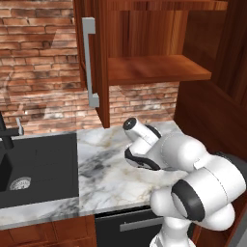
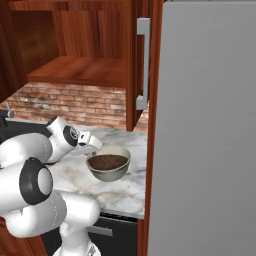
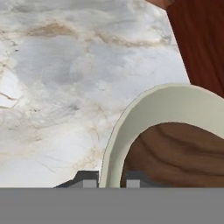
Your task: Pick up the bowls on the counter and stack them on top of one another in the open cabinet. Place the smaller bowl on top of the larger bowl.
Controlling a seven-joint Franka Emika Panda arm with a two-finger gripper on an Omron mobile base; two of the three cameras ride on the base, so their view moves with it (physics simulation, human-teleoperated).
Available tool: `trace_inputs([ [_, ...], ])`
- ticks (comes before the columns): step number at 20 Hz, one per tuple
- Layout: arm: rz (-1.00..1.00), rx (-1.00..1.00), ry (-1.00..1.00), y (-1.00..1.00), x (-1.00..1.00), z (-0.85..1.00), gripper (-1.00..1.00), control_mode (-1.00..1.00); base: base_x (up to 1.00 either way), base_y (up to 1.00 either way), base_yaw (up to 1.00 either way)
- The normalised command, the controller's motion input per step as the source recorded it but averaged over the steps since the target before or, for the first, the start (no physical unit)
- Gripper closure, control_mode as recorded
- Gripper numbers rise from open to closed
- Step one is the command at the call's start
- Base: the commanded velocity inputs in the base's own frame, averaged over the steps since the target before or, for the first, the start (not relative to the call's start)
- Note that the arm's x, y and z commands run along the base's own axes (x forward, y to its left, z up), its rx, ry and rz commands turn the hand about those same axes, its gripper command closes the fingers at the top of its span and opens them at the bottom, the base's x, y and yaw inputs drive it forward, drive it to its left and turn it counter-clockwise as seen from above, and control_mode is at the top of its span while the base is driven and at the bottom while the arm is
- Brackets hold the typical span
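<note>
The smaller bowl [image 2: 108,161], dark brown and wood-grained, sits inside the larger bowl [image 2: 107,175], pale cream with a greyish outside. Both rest on the white marble counter [image 2: 125,192] near its right end. My gripper [image 2: 91,150] reaches down to the larger bowl's left rim. In the hand view my gripper [image 3: 110,180] straddles the cream rim of the larger bowl [image 3: 175,103], one fingertip outside and one inside, shut on it. The smaller bowl [image 3: 179,153] fills the hollow behind. The open cabinet [image 1: 154,70] hangs above with a bare shelf.
The cabinet door [image 1: 99,62] with its grey bar handle [image 1: 89,62] stands open over the counter [image 1: 106,159]. A black sink [image 1: 34,164] and faucet [image 1: 5,130] lie to the left. A tall grey panel [image 2: 205,130] and a wooden side wall [image 3: 197,43] close off the right.
</note>
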Motion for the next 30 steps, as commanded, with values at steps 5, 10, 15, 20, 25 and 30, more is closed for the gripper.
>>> trace_inputs([
  [5,0.00,0.01,0.00,0.00,0.00,0.00,1.00,-1.00,0.00,0.00,0.00],
  [10,0.00,0.03,-0.03,-0.03,-0.01,0.07,1.00,-1.00,0.00,0.00,0.00],
  [15,0.00,0.02,-0.10,-0.08,-0.10,0.31,1.00,-1.00,0.00,0.00,0.00],
  [20,0.00,0.01,-0.10,-0.04,-0.09,0.36,1.00,-1.00,0.00,0.00,0.00],
  [25,0.00,0.00,-0.05,-0.02,-0.10,0.36,1.00,-1.00,0.00,0.00,0.00],
  [30,0.00,0.00,-0.01,-0.01,-0.06,0.41,1.00,-1.00,0.00,0.00,0.00],
])
